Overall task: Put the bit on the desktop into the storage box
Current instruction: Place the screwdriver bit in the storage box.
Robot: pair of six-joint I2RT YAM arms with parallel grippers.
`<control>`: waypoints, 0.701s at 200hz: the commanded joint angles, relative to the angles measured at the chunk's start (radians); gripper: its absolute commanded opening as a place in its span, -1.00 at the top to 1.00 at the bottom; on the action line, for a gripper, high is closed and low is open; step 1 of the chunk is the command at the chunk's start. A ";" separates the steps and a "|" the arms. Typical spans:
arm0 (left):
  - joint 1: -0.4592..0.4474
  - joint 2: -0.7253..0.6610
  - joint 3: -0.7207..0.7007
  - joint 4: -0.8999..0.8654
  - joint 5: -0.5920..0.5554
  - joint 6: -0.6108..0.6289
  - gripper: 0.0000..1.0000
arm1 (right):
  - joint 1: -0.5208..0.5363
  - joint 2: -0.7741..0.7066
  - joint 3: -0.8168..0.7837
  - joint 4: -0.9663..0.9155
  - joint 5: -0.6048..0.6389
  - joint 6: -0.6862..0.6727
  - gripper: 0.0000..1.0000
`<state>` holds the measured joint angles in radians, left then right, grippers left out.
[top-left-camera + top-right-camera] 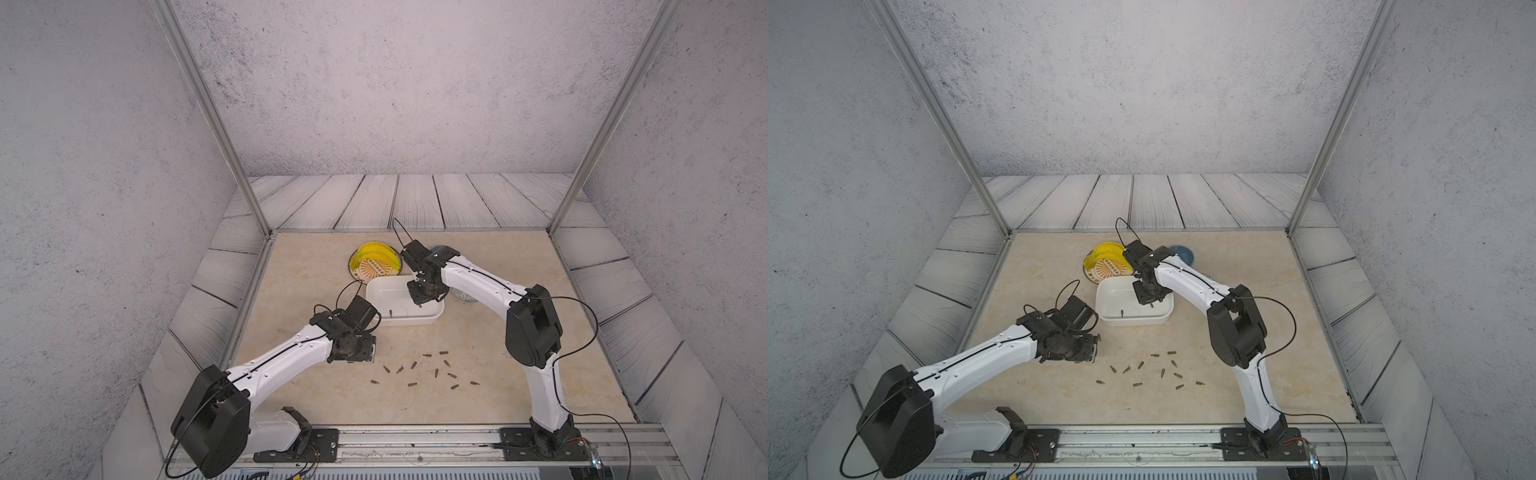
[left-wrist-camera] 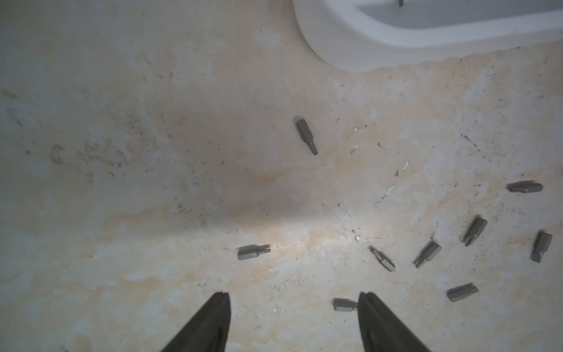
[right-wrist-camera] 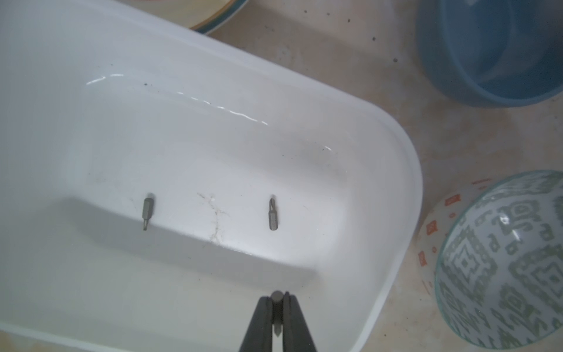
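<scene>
Over the white storage box (image 3: pixel 408 183), my right gripper (image 3: pixel 277 295) is shut on a grey bit (image 3: pixel 277 297) that stands upright between its fingertips. Two more bits (image 3: pixel 147 212) (image 3: pixel 272 214) lie on the box floor. In a top view the box (image 1: pixel 432 318) sits mid-table with the right gripper (image 1: pixel 420 302) above it. Several bits (image 1: pixel 436 371) lie scattered on the beige desktop (image 1: pixel 316 399) in front of the box. My left gripper (image 2: pixel 294 294) hangs open and empty low over the desktop. One bit (image 2: pixel 344 304) lies just beside one of its fingers.
A yellow patterned plate (image 1: pixel 375 262) stands behind the box. A blue bowl (image 3: pixel 487 55) and a grey-patterned bowl (image 3: pixel 502 259) stand close by the box's right end, under my right arm. Grey plank panels and metal posts border the desktop.
</scene>
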<state>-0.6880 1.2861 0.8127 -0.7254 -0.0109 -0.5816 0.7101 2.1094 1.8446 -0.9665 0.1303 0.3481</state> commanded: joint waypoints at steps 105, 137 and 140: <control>-0.205 0.053 -0.090 0.077 -0.012 -0.037 -0.39 | -0.007 -0.122 -0.135 0.065 0.005 0.061 0.27; -0.208 0.034 -0.108 0.078 -0.006 -0.058 -0.39 | -0.008 -0.240 -0.178 0.047 0.010 0.068 0.22; -0.209 0.037 -0.108 0.079 -0.009 -0.063 -0.39 | -0.008 -0.249 -0.180 0.044 0.013 0.068 0.21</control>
<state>-0.8886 1.3415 0.7113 -0.6479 -0.0124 -0.6300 0.7082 1.9747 1.6741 -0.9119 0.1265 0.3939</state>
